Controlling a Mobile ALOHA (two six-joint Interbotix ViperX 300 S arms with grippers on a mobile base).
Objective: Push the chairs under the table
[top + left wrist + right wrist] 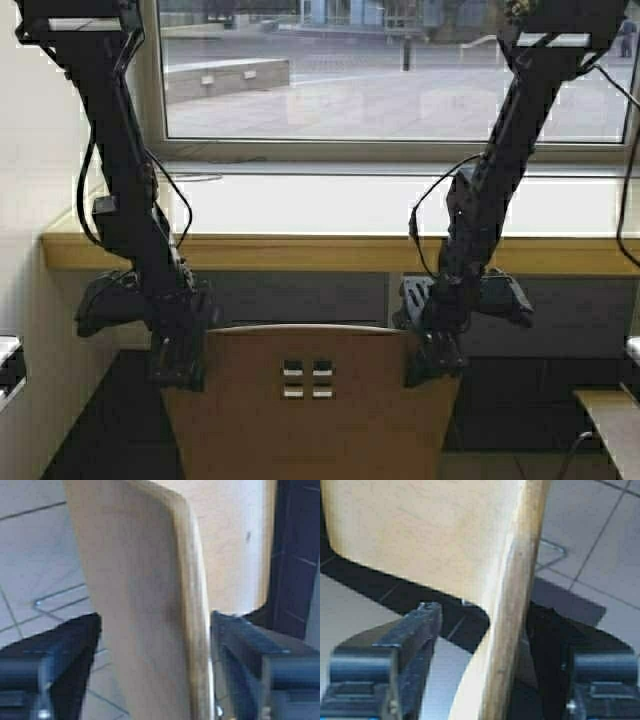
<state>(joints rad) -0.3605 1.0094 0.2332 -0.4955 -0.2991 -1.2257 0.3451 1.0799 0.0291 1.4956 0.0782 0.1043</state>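
Note:
A tan plywood chair [310, 410] with four small square holes in its curved-top backrest stands in front of the table [330, 205], whose top is pale and glossy with a yellowish wood front edge. Its seat and parts of its metal legs are in view in the wrist views. My left gripper [180, 372] is open and straddles the backrest's left edge. In the left wrist view [155, 645] the backrest [145, 590] fills the space between the fingers. My right gripper [425, 368] is open and straddles the right edge. In the right wrist view [490, 630] one finger [420, 625] stands clear of the backrest's edge [515, 595].
A dark panel [300, 295] closes the space under the table. A window [390, 70] runs behind it and a wall [40, 130] stands at the left. A tan wooden surface [612, 412] juts in at lower right. A pale object [8, 365] sits at the left edge.

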